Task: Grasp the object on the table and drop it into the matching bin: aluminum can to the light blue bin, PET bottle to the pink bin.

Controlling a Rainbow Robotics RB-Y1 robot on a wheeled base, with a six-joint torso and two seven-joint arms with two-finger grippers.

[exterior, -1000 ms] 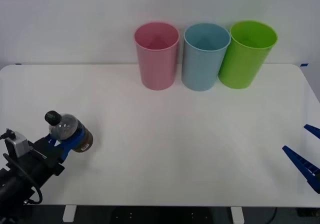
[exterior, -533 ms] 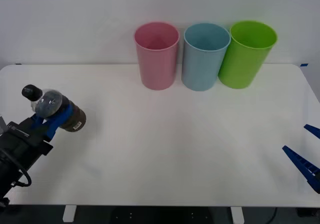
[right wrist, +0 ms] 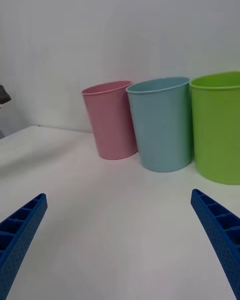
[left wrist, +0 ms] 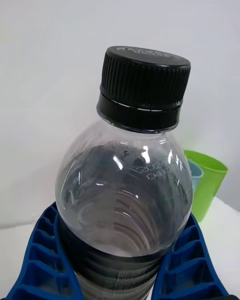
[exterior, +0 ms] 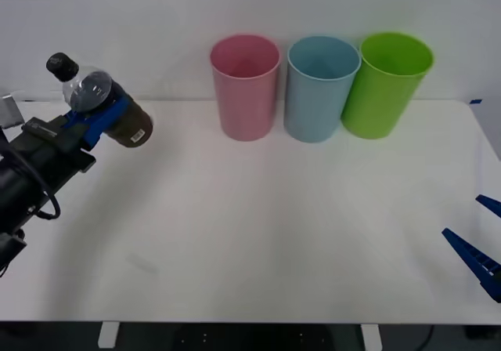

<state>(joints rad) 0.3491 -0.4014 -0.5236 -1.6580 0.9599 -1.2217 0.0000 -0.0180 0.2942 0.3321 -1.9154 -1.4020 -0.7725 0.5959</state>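
My left gripper [exterior: 102, 114] is shut on the PET bottle [exterior: 100, 100], a small clear bottle with a black cap and dark label band, and holds it in the air above the table's [exterior: 250, 233] far left, well left of the pink bin [exterior: 245, 86]. The left wrist view has the bottle [left wrist: 127, 190] close up between my blue fingers [left wrist: 42, 260]. The light blue bin [exterior: 321, 88] stands just right of the pink one. My right gripper [exterior: 479, 241] stays open at the table's near right edge; from its wrist, the pink bin [right wrist: 109, 121] and light blue bin [right wrist: 162, 124] stand ahead.
A green bin [exterior: 386, 83] stands right of the light blue bin at the table's back, against the white wall. The three bins almost touch each other. The wide middle of the white tabletop lies between the two arms.
My left arm has lifted the bottle off the table's near left and carried it up and back. The right arm has not moved.
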